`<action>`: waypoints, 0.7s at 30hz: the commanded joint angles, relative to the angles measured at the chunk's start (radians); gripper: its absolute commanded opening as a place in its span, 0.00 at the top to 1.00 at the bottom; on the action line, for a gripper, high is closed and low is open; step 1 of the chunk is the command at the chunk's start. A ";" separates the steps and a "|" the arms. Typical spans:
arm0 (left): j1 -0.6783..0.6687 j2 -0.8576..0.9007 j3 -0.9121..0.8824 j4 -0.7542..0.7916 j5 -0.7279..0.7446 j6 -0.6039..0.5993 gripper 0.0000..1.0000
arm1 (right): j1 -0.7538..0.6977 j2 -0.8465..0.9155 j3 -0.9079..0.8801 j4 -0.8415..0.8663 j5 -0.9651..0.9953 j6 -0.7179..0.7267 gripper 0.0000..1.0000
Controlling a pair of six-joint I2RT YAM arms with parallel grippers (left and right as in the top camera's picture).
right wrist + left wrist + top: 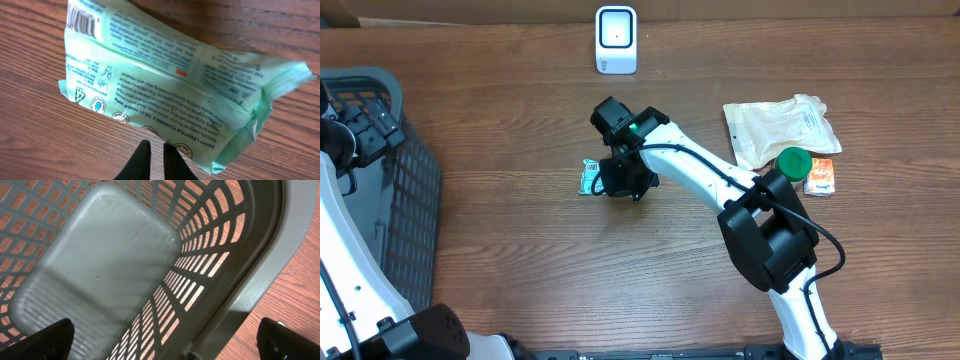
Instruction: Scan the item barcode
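Black right fingers (142, 162) stand almost together, tips at the near long edge of the pale green plastic wipes pack (165, 85); whether they pinch it cannot be told. The pack lies flat at the centre of the brown wooden tabletop (40, 145), its long axis running ten to four o'clock in the wrist view, barcode (82, 20) up at the ten o'clock end. Overhead, the white scanner (616, 40) stands at twelve o'clock of the pack. The left fingers (50, 340), spread wide, hang over the grey plastic basket (250, 280), well apart from the pack.

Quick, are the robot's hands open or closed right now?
Left gripper: open, empty, over the basket.
Right gripper: nearly shut at the edge of the wipes pack; grip unclear.
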 commanded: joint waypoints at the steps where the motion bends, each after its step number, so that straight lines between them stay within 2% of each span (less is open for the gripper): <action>1: 0.002 0.003 0.007 0.001 0.003 -0.006 0.00 | 0.005 0.005 -0.003 -0.002 0.011 -0.017 0.95; 7: 0.002 0.003 0.007 0.001 0.003 -0.006 0.01 | -0.038 -0.073 0.039 -0.058 -0.005 -0.024 0.96; 9: 0.002 0.003 0.007 0.001 0.003 -0.006 0.01 | -0.069 -0.095 0.039 -0.060 -0.022 -0.024 0.92; 10: 0.002 0.003 0.007 0.001 0.003 -0.006 0.00 | -0.092 -0.100 0.039 -0.060 -0.034 -0.024 0.87; 12: 0.002 0.003 0.007 0.001 0.003 -0.006 0.01 | -0.134 -0.099 0.037 -0.060 -0.058 -0.024 0.66; 13: 0.002 0.003 0.007 0.001 0.003 -0.006 0.01 | -0.153 -0.097 0.031 -0.053 -0.071 -0.024 0.44; 14: 0.002 0.003 0.007 0.001 0.003 -0.006 0.00 | -0.171 -0.094 0.017 -0.039 -0.089 -0.024 0.33; 21: 0.002 0.003 0.007 0.001 0.003 -0.006 0.00 | -0.203 -0.080 -0.143 0.171 -0.295 -0.024 0.32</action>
